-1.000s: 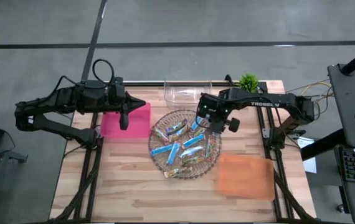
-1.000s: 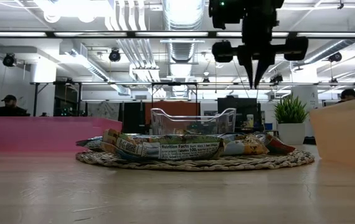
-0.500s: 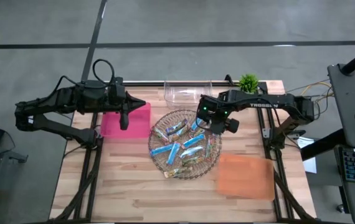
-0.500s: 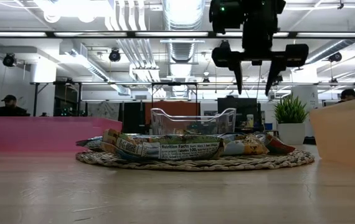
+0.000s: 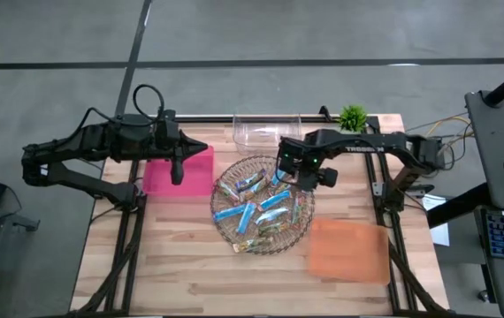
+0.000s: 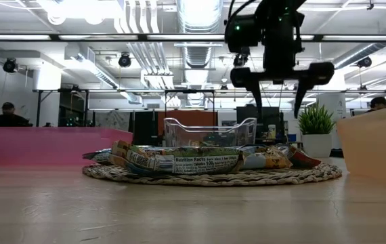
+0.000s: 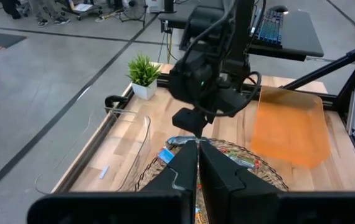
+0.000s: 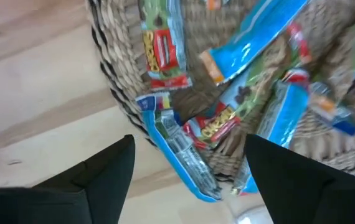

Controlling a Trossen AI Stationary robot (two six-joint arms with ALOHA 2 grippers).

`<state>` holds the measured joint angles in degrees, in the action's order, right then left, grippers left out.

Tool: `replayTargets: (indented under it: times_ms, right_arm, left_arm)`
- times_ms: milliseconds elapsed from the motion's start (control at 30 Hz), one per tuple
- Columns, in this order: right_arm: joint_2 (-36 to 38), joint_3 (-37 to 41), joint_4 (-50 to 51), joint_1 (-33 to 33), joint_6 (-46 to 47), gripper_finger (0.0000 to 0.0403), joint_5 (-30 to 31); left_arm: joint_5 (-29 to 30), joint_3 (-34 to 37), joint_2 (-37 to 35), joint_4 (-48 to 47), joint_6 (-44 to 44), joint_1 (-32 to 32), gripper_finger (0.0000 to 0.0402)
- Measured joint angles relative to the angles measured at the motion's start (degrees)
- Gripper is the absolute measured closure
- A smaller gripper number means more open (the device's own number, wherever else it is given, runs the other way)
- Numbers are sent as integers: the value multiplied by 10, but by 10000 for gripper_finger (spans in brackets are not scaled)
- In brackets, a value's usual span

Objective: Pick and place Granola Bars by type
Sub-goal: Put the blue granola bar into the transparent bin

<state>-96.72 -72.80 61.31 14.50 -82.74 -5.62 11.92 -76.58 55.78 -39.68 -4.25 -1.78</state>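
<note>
High view: the Granola Bars (image 5: 261, 210) are seen heaped in a round wicker tray (image 5: 298, 237) at the middle of the wooden surface (image 5: 181, 265). Blue, green-brown and silvery wrappers are mixed together in the heap. The right tool (image 5: 289, 172) is held above the far right edge of the tray, over the bars but not touching them. In the low view its 2 fingers (image 6: 255, 83) are spread wide apart and point down, well above the pile, with nothing between them. In the right wrist view blue and green-brown bars (image 8: 240, 93) are seen directly below that open tool, some lying over the tray's woven rim.

The left tool (image 5: 177, 168) is held over a pink bin (image 5: 194, 172) at the left of the tray. In the left wrist view its fingers (image 7: 187, 171) are pressed together, and nothing is seen held in them.

A clear bin (image 5: 265, 131) stands behind the tray, and an orange bin (image 5: 349, 250) lies at the near right. A small green plant (image 5: 353, 117) stands at the far right corner of the surface. In the low view, people are seen in the room beyond.
</note>
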Motion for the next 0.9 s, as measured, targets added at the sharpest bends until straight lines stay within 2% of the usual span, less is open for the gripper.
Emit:
replayTargets:
  times_ms: [167,500,900]
  right_arm:
    - [-18,13,-8,15,1,117,22]
    - [-17,38,-48,58,0,120,24]
    - [-17,93,-118,63,-45,125,22]
  left_arm:
    - [0,0,0,0,-1,0,401]
    - [0,0,0,0,-1,0,401]
    - [0,0,0,0,-2,0,401]
